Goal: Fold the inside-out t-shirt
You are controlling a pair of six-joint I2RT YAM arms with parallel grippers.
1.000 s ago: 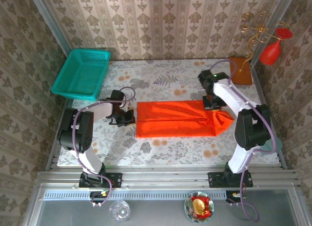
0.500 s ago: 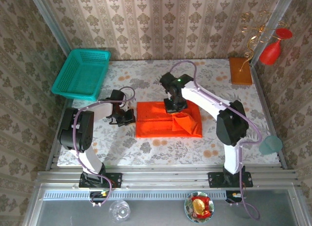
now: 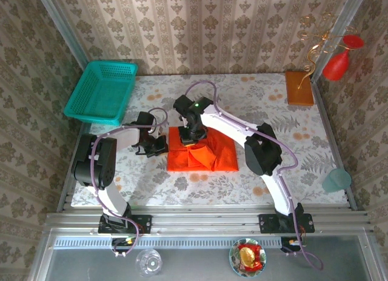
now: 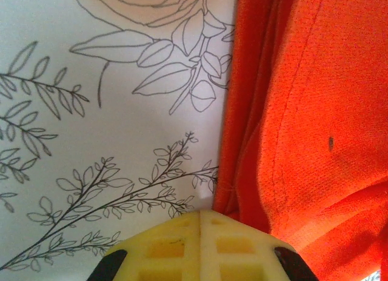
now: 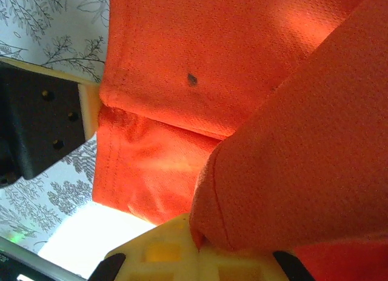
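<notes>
Seeing orange t-shirt (image 3: 213,158) folded on counter (image 3: 273,111). Have left end effector (image 3: 163,149) clamped on its left edge, right end effector (image 3: 193,138) pinching a flap over its top-left.

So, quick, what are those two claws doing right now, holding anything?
The left gripper: shut, pinching the edge of the shirt.
The right gripper: shut on a fold of the shirt.

White arm links (image 3: 230,122) with black joints (image 3: 260,154); purple cables (image 3: 200,82); pale yellow, grid-moulded fingertips (image 4: 167,247); green wrist light (image 3: 196,104)
</notes>
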